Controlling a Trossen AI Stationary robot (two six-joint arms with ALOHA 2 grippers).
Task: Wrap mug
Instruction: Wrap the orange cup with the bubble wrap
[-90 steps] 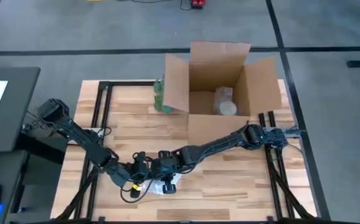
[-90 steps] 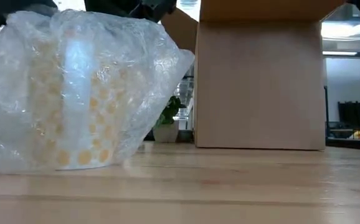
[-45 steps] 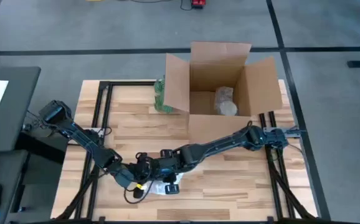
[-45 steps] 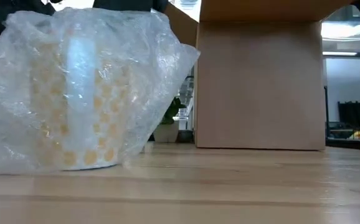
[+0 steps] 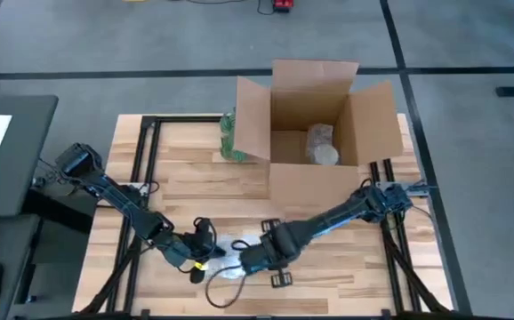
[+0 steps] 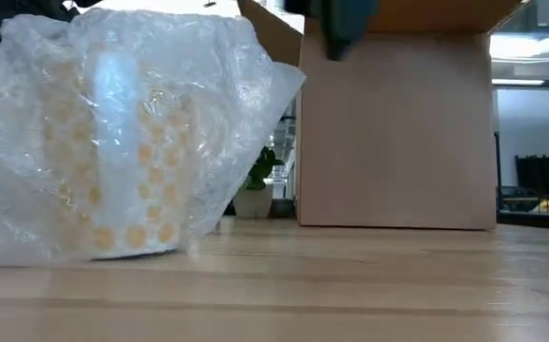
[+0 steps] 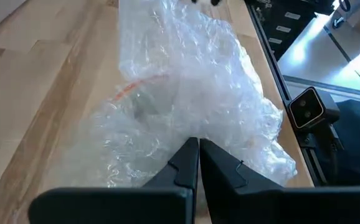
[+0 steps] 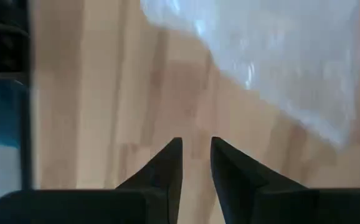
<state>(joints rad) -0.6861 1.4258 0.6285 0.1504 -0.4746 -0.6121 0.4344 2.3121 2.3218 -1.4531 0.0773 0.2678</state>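
Two arms are being worked at the near table edge, well clear of the cardboard box (image 5: 315,116). Bubble wrap (image 6: 123,133) is being pinched by the left gripper (image 7: 194,152), fingers together; the right gripper (image 8: 195,149), slightly parted, is holding nothing. The low view is showing the mug (image 6: 123,161) inside. Tucking the loose flap is judged next.

My left gripper (image 7: 194,149) lay low near the table's front edge, fingers pinched together on plastic wrap. My right gripper (image 8: 196,149) hovered just beside it, fingers slightly parted.
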